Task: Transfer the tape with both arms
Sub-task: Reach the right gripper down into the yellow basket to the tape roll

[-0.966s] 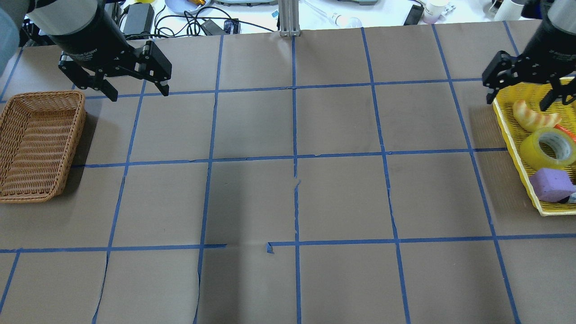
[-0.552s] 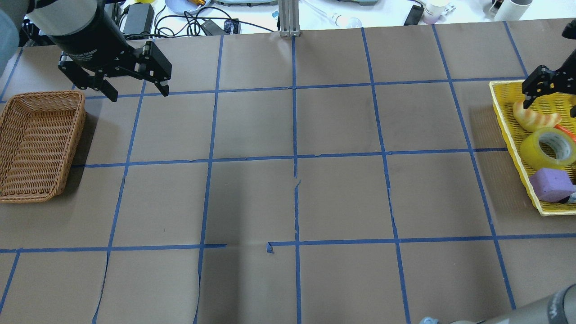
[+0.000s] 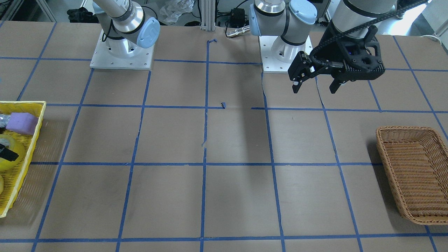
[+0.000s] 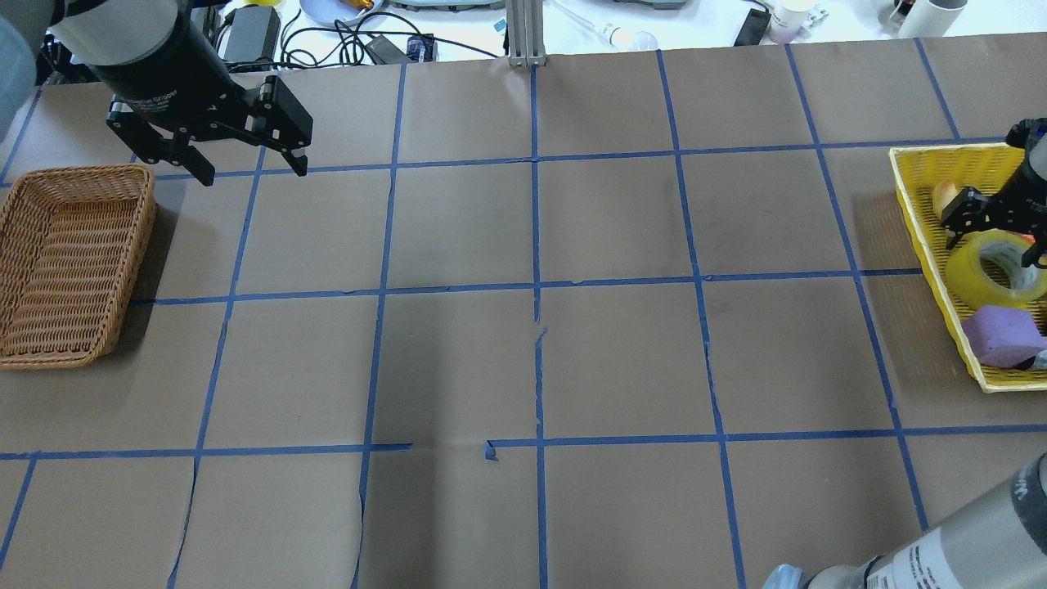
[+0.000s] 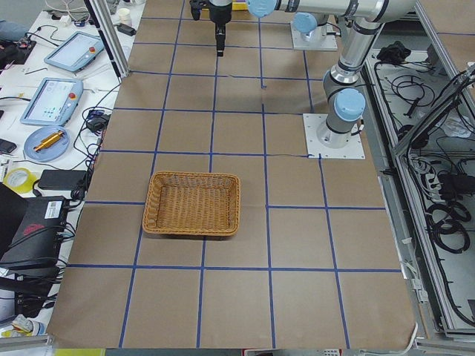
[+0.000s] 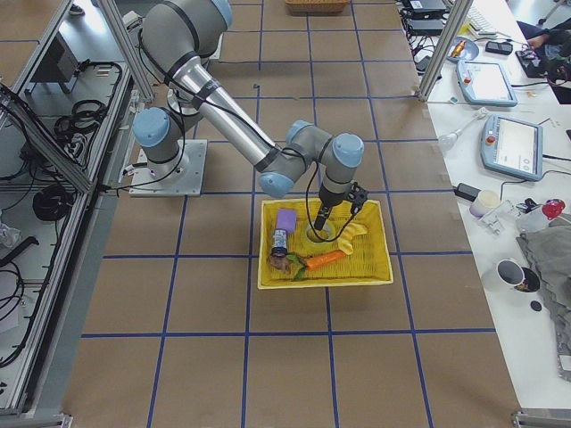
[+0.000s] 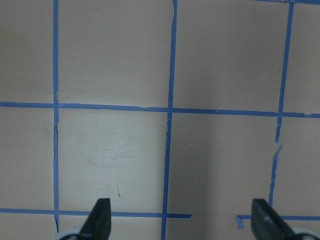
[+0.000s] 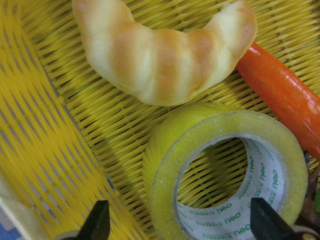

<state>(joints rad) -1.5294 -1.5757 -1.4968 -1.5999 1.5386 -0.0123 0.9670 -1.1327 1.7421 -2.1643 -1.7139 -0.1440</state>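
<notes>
The yellow tape roll (image 4: 973, 278) lies flat in the yellow tray (image 4: 920, 168) at the table's right edge. It also shows in the right wrist view (image 8: 167, 160) and the exterior right view (image 6: 318, 235). My right gripper (image 4: 990, 249) is open and hangs low over the roll, one finger to one side of it and the other over its hole, as the right wrist view (image 8: 180, 222) shows. My left gripper (image 4: 253, 172) is open and empty over bare table at the far left, next to the wicker basket (image 4: 69, 262). It also shows in the front view (image 3: 315, 90).
The tray also holds a croissant (image 8: 165, 55), an orange carrot (image 8: 280, 95) and a purple sponge (image 4: 1002, 335), all close to the roll. Blue tape lines grid the brown table. Cables and devices lie beyond the far edge.
My right gripper has moved from the tray's far corner, past the croissant, down over the tape roll. Its arm now shows at the lower right. The left arm has not moved.
</notes>
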